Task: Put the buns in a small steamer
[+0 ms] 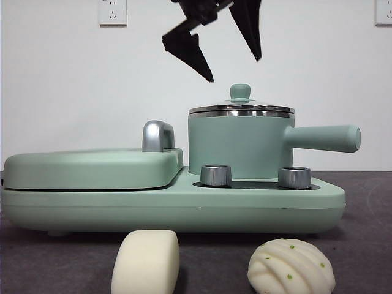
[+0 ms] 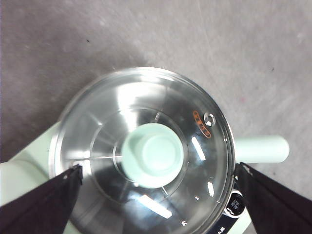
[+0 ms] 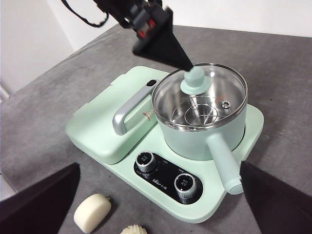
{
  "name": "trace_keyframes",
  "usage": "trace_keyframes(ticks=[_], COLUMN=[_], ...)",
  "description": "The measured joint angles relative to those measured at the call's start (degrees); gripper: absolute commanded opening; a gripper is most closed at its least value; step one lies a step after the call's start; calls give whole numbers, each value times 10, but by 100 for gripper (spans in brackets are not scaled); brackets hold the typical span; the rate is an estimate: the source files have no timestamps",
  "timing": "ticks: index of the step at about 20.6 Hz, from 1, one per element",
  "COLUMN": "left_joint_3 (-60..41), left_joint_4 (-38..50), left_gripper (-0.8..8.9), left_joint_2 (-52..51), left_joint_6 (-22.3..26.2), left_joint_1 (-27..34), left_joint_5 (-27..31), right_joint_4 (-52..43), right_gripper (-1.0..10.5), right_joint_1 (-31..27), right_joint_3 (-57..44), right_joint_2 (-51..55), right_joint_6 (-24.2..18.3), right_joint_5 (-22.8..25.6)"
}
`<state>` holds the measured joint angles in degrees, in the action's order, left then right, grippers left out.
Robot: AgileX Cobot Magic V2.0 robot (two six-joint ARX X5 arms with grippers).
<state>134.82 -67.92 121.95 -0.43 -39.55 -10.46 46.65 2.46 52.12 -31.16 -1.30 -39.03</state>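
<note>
The small steamer (image 1: pixel 239 144) stands on the right of a mint-green cooker, lid on, green knob (image 1: pixel 240 92) on top, side handle (image 1: pixel 324 138) pointing right. My left gripper (image 1: pixel 236 68) hangs open just above the knob; its wrist view looks straight down on the glass lid (image 2: pixel 146 151) and knob (image 2: pixel 152 154) between its jaws. The smooth bun (image 1: pixel 146 262) and the ridged bun with green specks (image 1: pixel 291 267) lie on the table in front of the cooker. My right gripper (image 3: pixel 158 192) is open, held back high over the front; its view shows the steamer (image 3: pixel 202 114) and both buns (image 3: pixel 92 212) (image 3: pixel 134 229).
The flat griddle lid (image 1: pixel 92 168) with a chrome handle (image 1: pixel 157 136) covers the cooker's left half. Two steel dials (image 1: pixel 215 175) (image 1: pixel 294 177) sit on the cooker's front right. The grey table (image 1: pixel 367 233) extends around it; a white wall stands behind.
</note>
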Motion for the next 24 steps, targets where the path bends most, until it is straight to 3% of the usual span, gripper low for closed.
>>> trace_keyframes(ticks=[3,13,18,24], left_joint_3=[0,0,0,4], left_joint_4=[0,5,17,17], left_gripper=[363,328,177,172], left_joint_2=[19,33,44,44], left_joint_6=[16,50,54,56], left_joint_1=[-8,-13,-14,-15], left_joint_5=[1,26,31,28], right_joint_4=[3,3,4,4], right_gripper=[523,523,523,523], right_joint_1=[0,0,0,0], right_joint_3=[0,0,0,0], right_joint_2=[0,0,0,0], right_joint_6=[0,0,0,0], right_joint_5=[0,0,0,0])
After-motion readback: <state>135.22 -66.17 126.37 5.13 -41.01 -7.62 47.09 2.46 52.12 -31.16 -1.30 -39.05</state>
